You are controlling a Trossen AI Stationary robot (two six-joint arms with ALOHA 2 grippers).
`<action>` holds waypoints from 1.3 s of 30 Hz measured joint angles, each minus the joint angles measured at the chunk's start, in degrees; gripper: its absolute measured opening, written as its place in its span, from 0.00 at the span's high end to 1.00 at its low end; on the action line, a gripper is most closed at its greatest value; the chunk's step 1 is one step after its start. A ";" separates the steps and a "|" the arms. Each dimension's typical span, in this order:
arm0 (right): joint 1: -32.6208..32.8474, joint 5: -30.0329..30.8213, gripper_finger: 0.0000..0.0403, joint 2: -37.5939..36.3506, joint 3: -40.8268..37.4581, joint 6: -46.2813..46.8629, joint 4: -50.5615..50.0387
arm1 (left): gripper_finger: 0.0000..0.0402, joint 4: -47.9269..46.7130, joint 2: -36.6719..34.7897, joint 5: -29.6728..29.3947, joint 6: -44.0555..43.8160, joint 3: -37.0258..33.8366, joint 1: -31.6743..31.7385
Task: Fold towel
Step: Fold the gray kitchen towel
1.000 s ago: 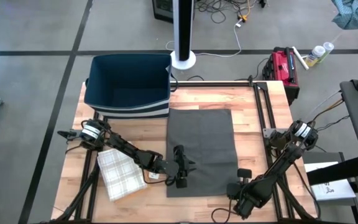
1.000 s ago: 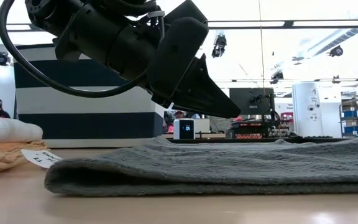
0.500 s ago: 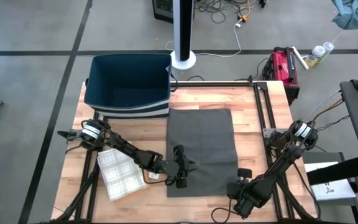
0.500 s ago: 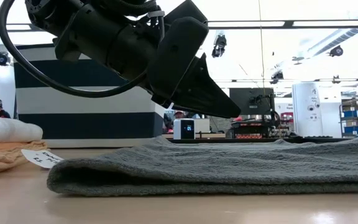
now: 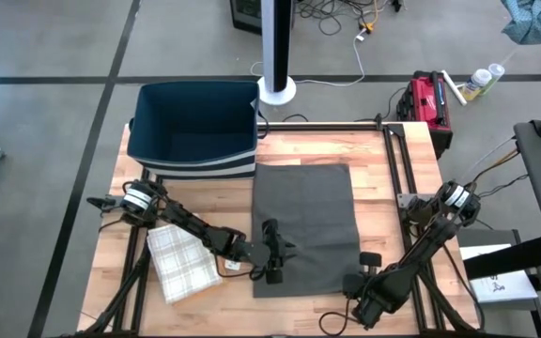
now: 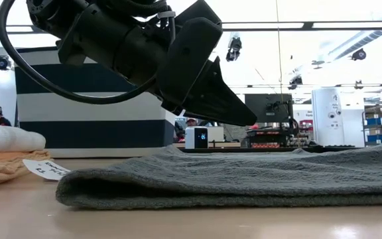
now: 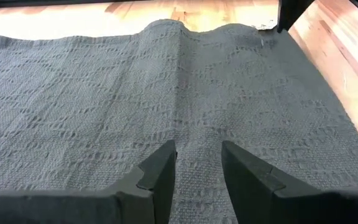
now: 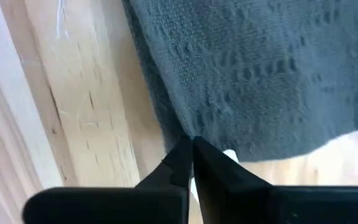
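1. Grey towel (image 5: 303,225) lies flat on the table (image 5: 205,188), in front of the blue bin (image 5: 193,127). I read this as setup for the next fold.
2. My left gripper (image 7: 199,167) sits at the towel's near left corner, fingers apart above the cloth with nothing between them; not clamped, I judge.
3. My right gripper (image 8: 191,152) is at the near right corner, fingers together right at the towel's edge. Whether cloth is pinched there, I can't make out.
4. Low view: left arm blocks much; right gripper unseen there.
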 joint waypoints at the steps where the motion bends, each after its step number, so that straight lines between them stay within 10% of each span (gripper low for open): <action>1: 0.00 0.00 0.99 0.00 0.43 0.00 -0.78 | 0.69 0.02 0.00 -0.01 0.00 0.00 -0.06; 31: 0.00 -7.55 0.99 -0.02 -1.44 2.43 16.38 | 0.67 0.02 0.00 0.00 -0.22 0.00 -0.18; 39: -0.21 -8.17 0.84 -0.06 -2.00 3.46 18.38 | 0.66 0.02 0.00 0.00 -0.24 0.00 -0.18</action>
